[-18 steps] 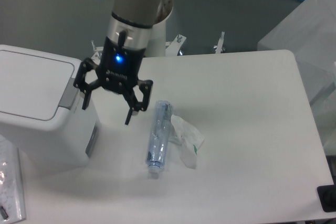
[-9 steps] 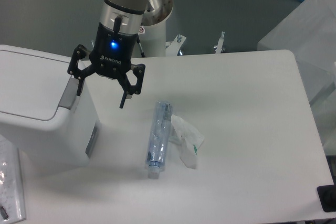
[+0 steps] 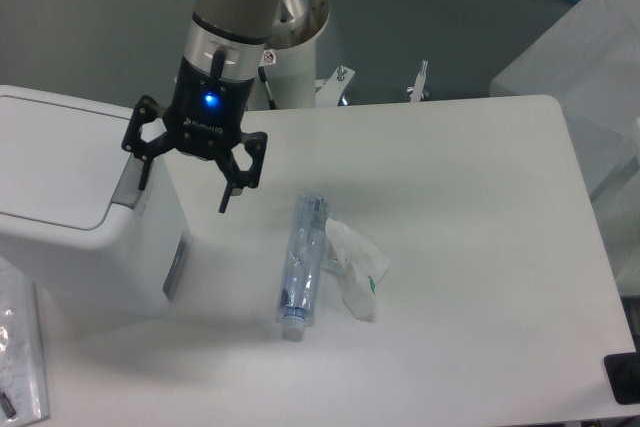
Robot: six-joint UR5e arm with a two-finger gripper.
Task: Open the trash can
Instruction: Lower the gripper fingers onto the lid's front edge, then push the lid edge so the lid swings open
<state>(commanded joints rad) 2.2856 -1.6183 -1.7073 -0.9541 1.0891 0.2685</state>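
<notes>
A bottle [image 3: 303, 264] lies flat mid-bench [image 3: 470, 247], touching a crumpled wrapper [image 3: 356, 269]. Left of it sits the bin [image 3: 70, 217], lid down. Above its right edge hangs the end effector [image 3: 182, 185], fingers spread apart, gripping nothing; grey floor beyond.

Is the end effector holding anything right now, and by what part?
Nothing is held: the end effector is open, above the trash can's right edge.
</notes>
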